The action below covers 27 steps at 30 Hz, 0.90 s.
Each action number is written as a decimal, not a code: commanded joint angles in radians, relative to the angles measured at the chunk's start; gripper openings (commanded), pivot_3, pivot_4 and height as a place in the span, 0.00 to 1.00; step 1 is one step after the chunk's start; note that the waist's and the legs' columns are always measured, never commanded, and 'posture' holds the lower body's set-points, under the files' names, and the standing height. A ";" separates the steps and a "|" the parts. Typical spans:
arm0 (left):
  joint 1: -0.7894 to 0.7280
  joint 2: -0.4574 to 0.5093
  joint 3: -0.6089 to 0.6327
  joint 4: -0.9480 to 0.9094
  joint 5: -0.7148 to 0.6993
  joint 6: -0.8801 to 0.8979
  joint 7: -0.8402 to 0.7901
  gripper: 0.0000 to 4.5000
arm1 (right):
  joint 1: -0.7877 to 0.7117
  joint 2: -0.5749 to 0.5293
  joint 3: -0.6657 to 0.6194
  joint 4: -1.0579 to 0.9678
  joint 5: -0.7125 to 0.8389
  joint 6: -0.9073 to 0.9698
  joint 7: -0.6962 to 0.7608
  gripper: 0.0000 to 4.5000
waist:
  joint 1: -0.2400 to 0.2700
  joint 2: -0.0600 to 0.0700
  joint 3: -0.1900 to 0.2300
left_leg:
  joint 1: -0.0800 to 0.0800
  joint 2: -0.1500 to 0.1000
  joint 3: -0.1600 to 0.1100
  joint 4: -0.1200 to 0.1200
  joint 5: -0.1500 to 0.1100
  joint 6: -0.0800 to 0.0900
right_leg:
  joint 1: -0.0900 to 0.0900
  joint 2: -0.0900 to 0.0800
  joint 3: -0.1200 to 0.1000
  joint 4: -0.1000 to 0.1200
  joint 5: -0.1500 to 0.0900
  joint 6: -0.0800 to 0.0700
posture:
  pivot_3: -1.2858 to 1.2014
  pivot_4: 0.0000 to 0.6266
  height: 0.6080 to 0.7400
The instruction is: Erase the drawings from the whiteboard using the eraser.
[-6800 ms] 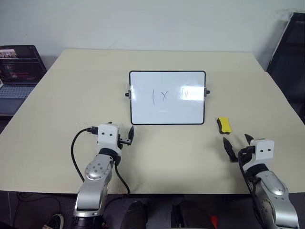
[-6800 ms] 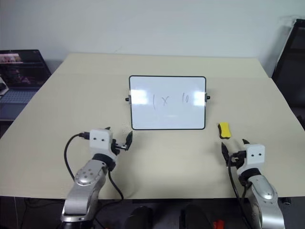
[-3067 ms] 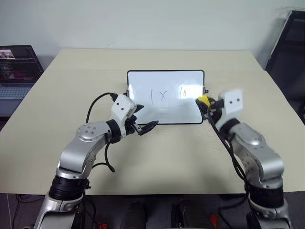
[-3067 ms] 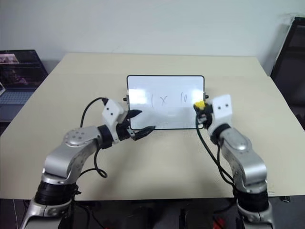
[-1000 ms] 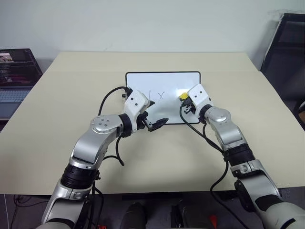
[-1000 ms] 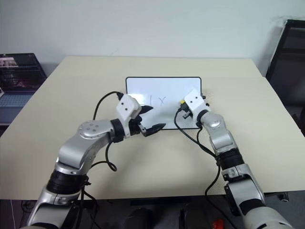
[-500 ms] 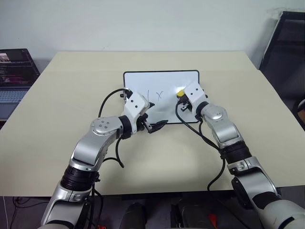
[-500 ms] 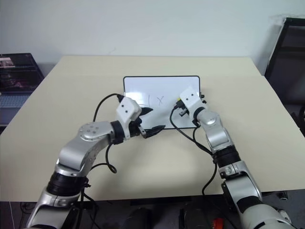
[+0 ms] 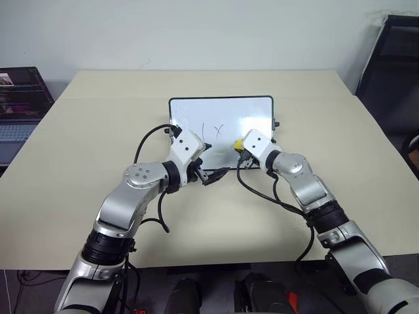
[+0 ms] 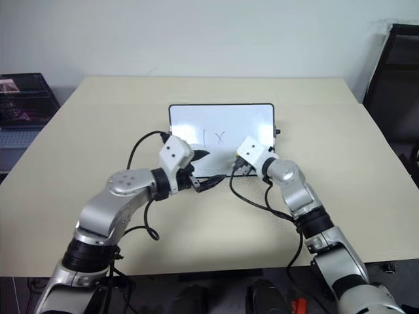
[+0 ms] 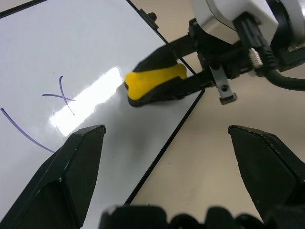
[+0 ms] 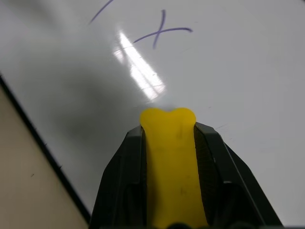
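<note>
The whiteboard [image 9: 222, 111] stands in the middle of the tan table. Its drawings, a thin vertical line [image 9: 203, 131] and a small x [image 9: 218, 129], sit left of centre. My right gripper [image 9: 239, 145] is shut on the yellow eraser [image 12: 169, 157], whose tip rests on the board's lower right part, just right of the x [image 12: 159, 32]. My left gripper [image 9: 213, 162] hovers open in front of the board's lower edge, nothing between its fingers [image 11: 71, 176]. The left wrist view also shows the eraser [image 11: 155, 81] in the black jaws.
A laptop [image 9: 19, 104] stands off the table's left side and a black rack [image 9: 393, 72] at the far right. Black cables loop from both wrists over the table [image 9: 98, 131] in front of the board.
My right gripper has slid the eraser leftward and toward the board's lower edge, closer to the x. The left gripper has moved from the table's near left to the board's lower edge.
</note>
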State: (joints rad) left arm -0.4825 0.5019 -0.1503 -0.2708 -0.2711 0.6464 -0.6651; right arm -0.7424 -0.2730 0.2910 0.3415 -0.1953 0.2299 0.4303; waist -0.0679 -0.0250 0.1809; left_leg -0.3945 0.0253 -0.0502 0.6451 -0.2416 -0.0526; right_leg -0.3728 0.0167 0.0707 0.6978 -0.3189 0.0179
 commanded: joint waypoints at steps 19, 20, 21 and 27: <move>0.015 -0.010 0.047 -0.053 -0.005 0.017 0.044 1.00 | 0.031 0.000 -0.066 -0.111 0.056 0.154 0.065 0.23 | 0.009 0.000 0.000 | -0.002 0.000 -0.001 -0.001 0.000 0.000 | -0.001 0.000 -0.001 -0.001 0.000 0.000 | 0.52 0.24 1.00; 0.021 -0.012 0.056 -0.054 -0.007 0.019 0.054 1.00 | 0.028 0.012 -0.088 -0.130 0.078 0.171 0.061 0.23 | 0.009 0.000 0.000 | -0.002 0.000 -0.001 -0.001 0.000 0.000 | -0.001 0.000 -0.001 -0.001 0.000 0.000 | 0.52 0.24 1.00; 0.029 -0.013 0.068 -0.057 -0.009 0.022 0.065 1.00 | 0.025 0.026 -0.115 -0.154 0.106 0.189 0.056 0.22 | 0.008 0.000 0.001 | -0.002 0.000 -0.001 -0.001 0.000 0.000 | -0.002 0.000 -0.001 -0.001 0.000 0.000 | 0.52 0.24 1.00; 0.090 -0.019 0.166 -0.073 -0.024 0.040 0.136 1.00 | 0.036 0.073 -0.252 -0.338 0.257 0.314 0.041 0.22 | 0.014 0.000 0.001 | -0.008 0.000 -0.001 -0.002 0.000 0.000 | -0.007 -0.001 -0.001 -0.002 0.000 0.000 | 0.52 0.24 1.00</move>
State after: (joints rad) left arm -0.3911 0.4853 -0.0359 -0.2982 -0.2862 0.6906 -0.5566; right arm -0.7125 -0.1982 0.0804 0.0886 0.0172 0.5175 0.4759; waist -0.0537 -0.0245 0.1823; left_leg -0.4027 0.0253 -0.0516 0.6432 -0.2420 -0.0530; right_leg -0.3798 0.0159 0.0694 0.6958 -0.3187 0.0179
